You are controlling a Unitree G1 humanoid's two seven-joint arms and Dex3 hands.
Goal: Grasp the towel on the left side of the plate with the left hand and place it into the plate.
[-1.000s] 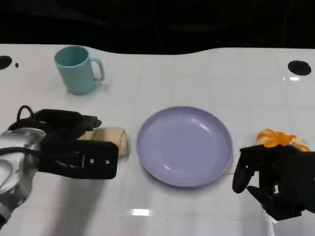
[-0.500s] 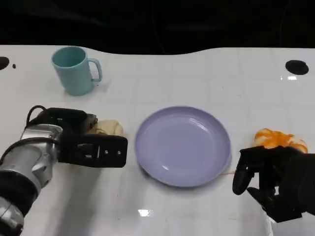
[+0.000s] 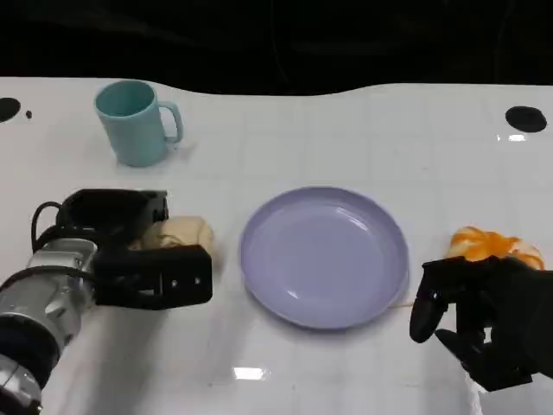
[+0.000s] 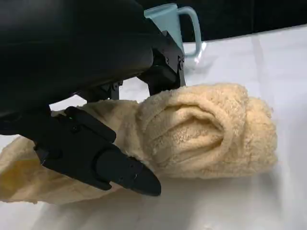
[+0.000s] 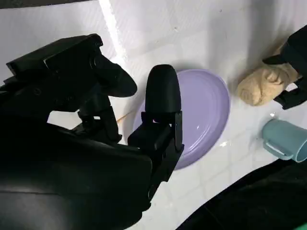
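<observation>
Head view: the left hand (image 3: 143,259) closes around the towel (image 3: 183,234), on the table (image 3: 346,138) left of the plate (image 3: 324,256). The right hand (image 3: 484,316) rests empty, fingers apart. Left wrist view: fingers (image 4: 96,158) clasp the towel's (image 4: 206,132) sides.

Rolled beige terry-cloth towel (image 4: 206,132) lying on a white worktop (image 4: 288,72), black left hand (image 4: 81,72) over its near end, black fingers (image 4: 120,167) on both sides touching it, pale teal mug (image 4: 170,24) beyond at 12 o'clock.
</observation>
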